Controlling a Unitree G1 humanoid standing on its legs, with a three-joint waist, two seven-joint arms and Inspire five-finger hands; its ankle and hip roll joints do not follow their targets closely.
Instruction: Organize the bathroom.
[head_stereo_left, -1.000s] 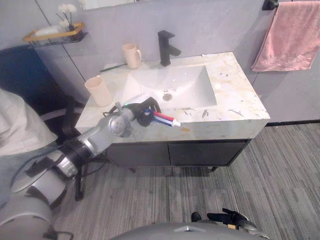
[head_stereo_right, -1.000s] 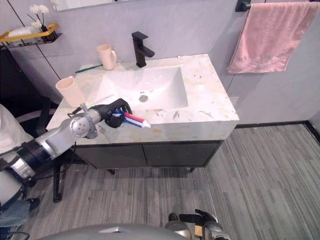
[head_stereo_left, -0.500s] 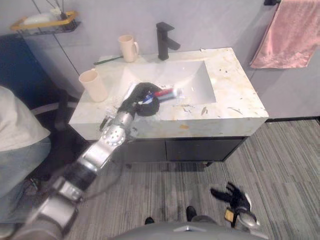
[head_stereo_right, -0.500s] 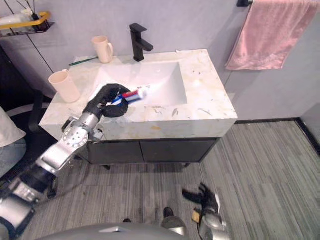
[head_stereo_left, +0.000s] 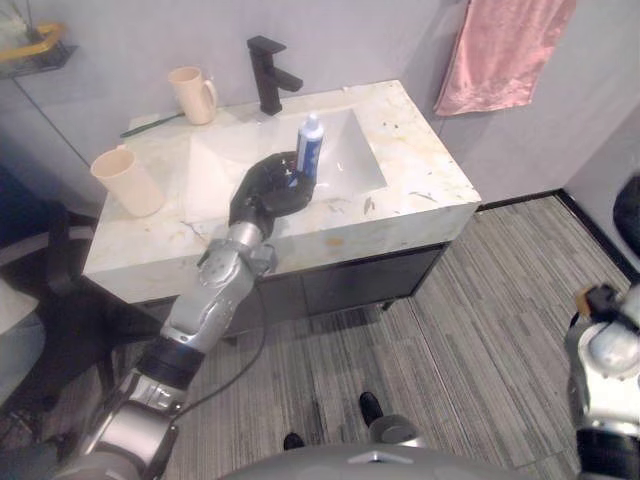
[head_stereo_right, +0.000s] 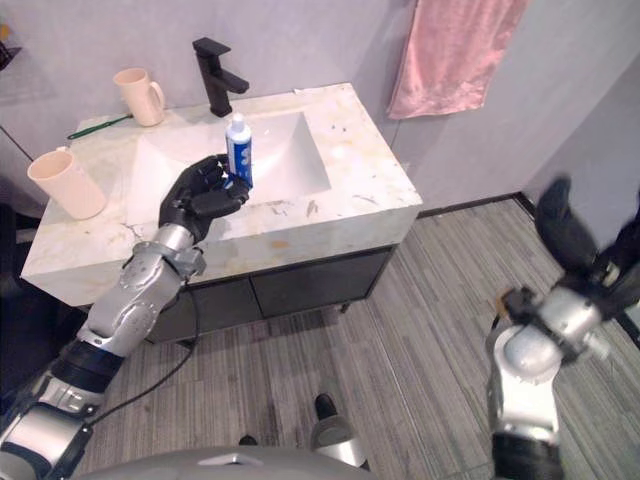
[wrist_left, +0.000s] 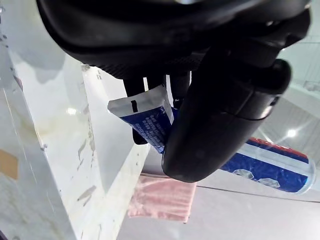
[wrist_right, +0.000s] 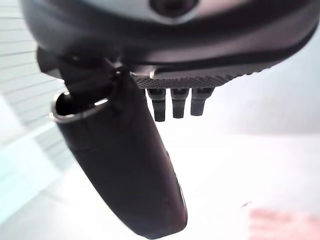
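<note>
the left hand (head_stereo_left: 268, 190) grips a blue and white toothpaste tube (head_stereo_left: 309, 145), its fingers (head_stereo_right: 200, 185) and thumb curled round the tube's lower end. the tube stands nearly upright, cap at twelve o'clock, held above the front edge of the white sink basin (head_stereo_left: 345, 140) sunk into the marble worktop (head_stereo_left: 420, 175). in the left wrist view the thumb crosses the tube's middle while the crimped end pokes out past the fingers.

the step in hand looks like handing the tube to the right hand. a beige cup (head_stereo_left: 125, 180) stands on the worktop at about nine o'clock from the hand, well apart from it; a second beige mug (head_stereo_left: 192, 93) sits at about eleven o'clock, near the black tap (head_stereo_left: 268, 73), with a green toothbrush (head_stereo_left: 150, 123) lying beside it. to do this well, the hand should probably keep the tube upright, hold it steady above the basin, let the right hand close on it and only then loosen the grip, so the tube stays held.

the left arm reaches up and forward from seven o'clock, wrist bent toward the basin. the right hand (head_stereo_right: 580, 245) hangs over the floor at four o'clock, away from the worktop, fingers spread and holding nothing. a pink towel (head_stereo_left: 505, 50) hangs on the wall at one o'clock.
</note>
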